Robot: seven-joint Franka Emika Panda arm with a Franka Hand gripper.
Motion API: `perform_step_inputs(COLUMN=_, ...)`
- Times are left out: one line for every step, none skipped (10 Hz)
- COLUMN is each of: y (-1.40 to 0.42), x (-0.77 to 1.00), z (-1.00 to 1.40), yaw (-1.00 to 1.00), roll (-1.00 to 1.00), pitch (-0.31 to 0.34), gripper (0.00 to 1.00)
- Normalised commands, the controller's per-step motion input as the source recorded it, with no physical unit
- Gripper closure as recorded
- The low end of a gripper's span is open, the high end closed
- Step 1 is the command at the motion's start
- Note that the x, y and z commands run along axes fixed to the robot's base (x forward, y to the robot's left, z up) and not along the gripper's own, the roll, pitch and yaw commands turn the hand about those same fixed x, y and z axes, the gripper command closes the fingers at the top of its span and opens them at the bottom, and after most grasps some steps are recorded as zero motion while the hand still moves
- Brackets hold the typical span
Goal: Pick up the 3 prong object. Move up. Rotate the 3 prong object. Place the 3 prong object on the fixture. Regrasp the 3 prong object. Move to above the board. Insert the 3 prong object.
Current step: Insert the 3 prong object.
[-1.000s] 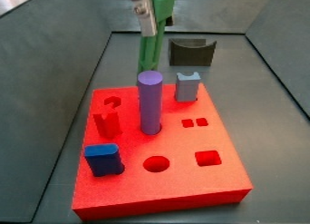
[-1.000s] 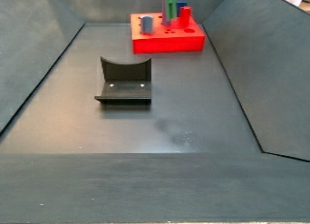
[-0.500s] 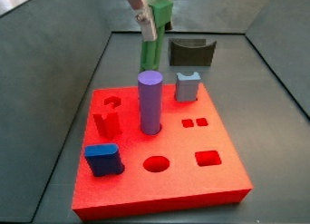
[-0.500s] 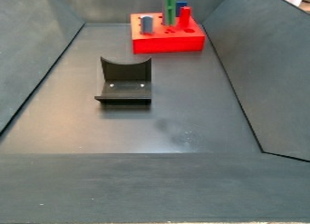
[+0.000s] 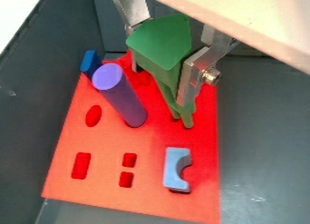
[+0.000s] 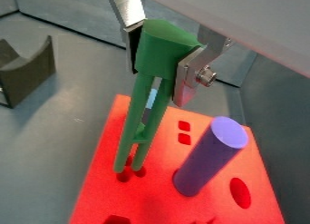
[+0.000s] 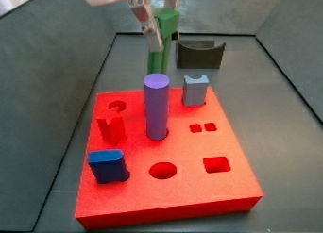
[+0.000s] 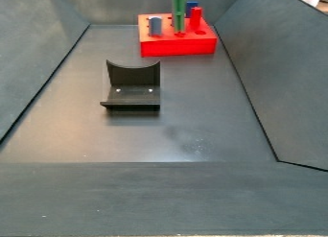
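Gripper [image 6: 164,48] has lowered since prior frames, fingers clenched on 3 prong object [image 6: 148,105], prongs at board [image 6: 121,146] slots; insertion looks unfinished, fixture [image 8: 129,84] vacant.

The fixture [image 8: 130,85] is standing on the grey floor, well apart from the red board [image 8: 177,42] behind it. A green piece [image 8: 179,8] is rising upright above the board; the gripper is not showing in this side view.

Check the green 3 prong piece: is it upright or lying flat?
Upright. The 3 prong object hangs prongs-down over the board, gripped at its top in the gripper; whether the prongs are seated, cannot tell.
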Motion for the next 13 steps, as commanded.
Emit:
perform_step_inputs(y=-0.11, x=-0.07, z=-0.08, yaw=0.14, roll=-0.02, pitch=-0.123, gripper=1.0)
perform_step_inputs(y=0.0, x=-0.06, z=-0.09, yaw=0.14, roll=-0.01, pitch=-0.113, gripper=1.0)
perform_step_inputs(y=0.01, x=0.0, z=-0.09, yaw=0.21, roll=-0.04, pitch=-0.046, gripper=1.0)
perform_step_inputs(y=0.0, x=0.0, z=-0.09, yaw=0.22, roll=-0.04, pitch=-0.059, gripper=1.0)
perform_step_inputs(y=0.0, x=-0.02, z=-0.12, yaw=0.23, roll=-0.04, pitch=-0.123, gripper=1.0)
perform_step_inputs(y=0.0, x=0.0, z=-0.16, yaw=0.26, roll=-0.05, pitch=-0.154, gripper=1.0)
perform_step_inputs(y=0.0, x=0.0, z=-0.19, yaw=0.28, roll=-0.07, pitch=-0.166, gripper=1.0)
perform_step_inputs(y=0.0, x=0.0, z=-0.23, yaw=0.29, roll=-0.09, pitch=-0.203, gripper=1.0)
perform_step_inputs(y=0.0, x=0.02, z=-0.36, yaw=0.31, roll=-0.16, pitch=-0.263, gripper=1.0)
perform_step_inputs(y=0.0, x=0.01, z=-0.43, yaw=0.35, roll=-0.15, pitch=-0.291, gripper=1.0)
perform_step_inputs(y=0.0, x=0.0, z=-0.48, yaw=0.35, roll=-0.13, pitch=-0.307, gripper=1.0)
perform_step_inputs(y=0.0, x=0.09, z=-0.57, yaw=0.48, roll=-0.09, pitch=-0.289, gripper=1.0)
perform_step_inputs(y=0.0, x=0.09, z=-0.59, yaw=0.71, roll=-0.07, pitch=-0.273, gripper=1.0)
